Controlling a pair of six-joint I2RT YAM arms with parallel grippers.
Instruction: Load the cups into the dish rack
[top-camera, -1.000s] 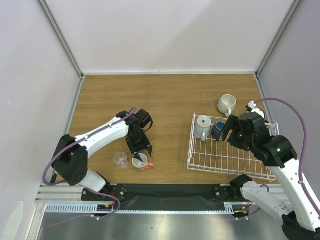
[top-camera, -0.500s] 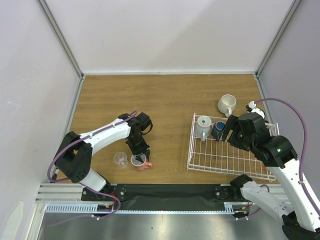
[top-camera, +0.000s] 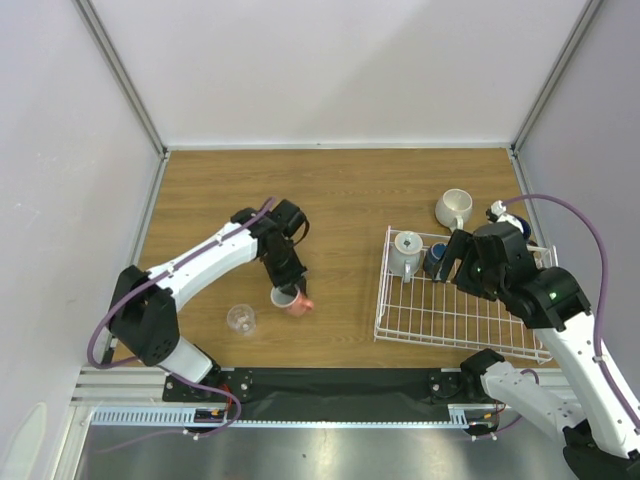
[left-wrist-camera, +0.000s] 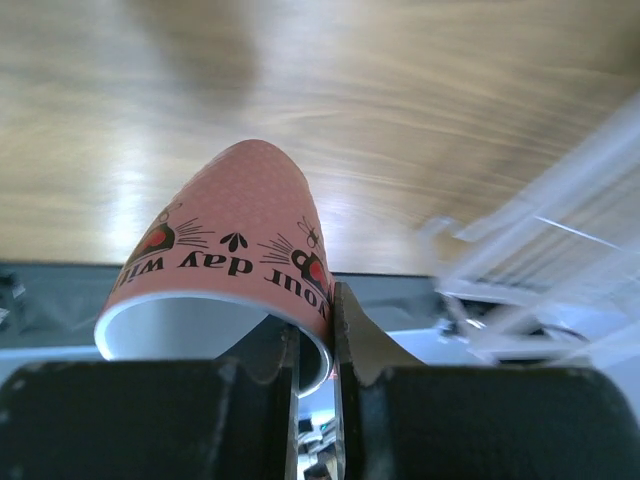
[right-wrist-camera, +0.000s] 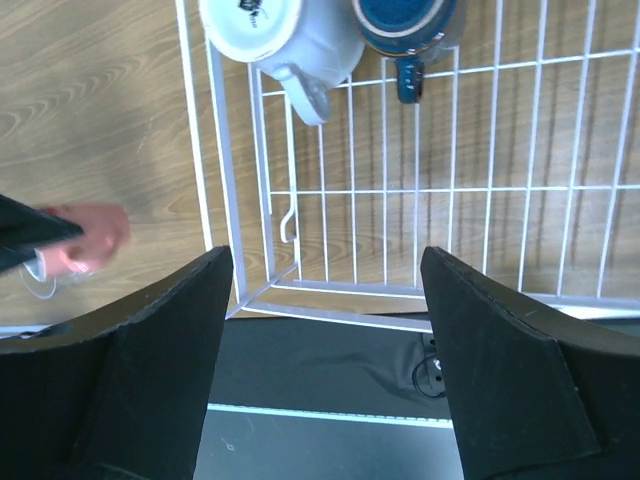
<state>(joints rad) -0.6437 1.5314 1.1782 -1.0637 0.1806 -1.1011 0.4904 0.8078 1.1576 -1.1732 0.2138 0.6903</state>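
Note:
My left gripper (top-camera: 289, 291) is shut on the rim of the reddish-pink cup (top-camera: 295, 301) and holds it above the table, left of the white wire dish rack (top-camera: 460, 318). In the left wrist view the pink cup (left-wrist-camera: 225, 255) has black lettering and a white inside, one finger inside its rim and one outside. A pale grey-blue mug (top-camera: 407, 250) and a dark blue cup (top-camera: 436, 261) stand in the rack's far left corner; both show in the right wrist view, the mug (right-wrist-camera: 275, 35) and the cup (right-wrist-camera: 403, 22). My right gripper (top-camera: 462, 262) hangs open over the rack. A small clear glass (top-camera: 240, 319) stands near the front left. A cream-white mug (top-camera: 454, 209) stands behind the rack.
Grey walls enclose the wooden table on three sides. A black strip and a metal rail (top-camera: 330, 385) run along the near edge. The pink cup shows blurred at the left edge of the right wrist view (right-wrist-camera: 85, 240).
My left gripper has closed on the pink cup, lifted it off the table and moved it right and away from the clear glass. The right arm has hardly moved.

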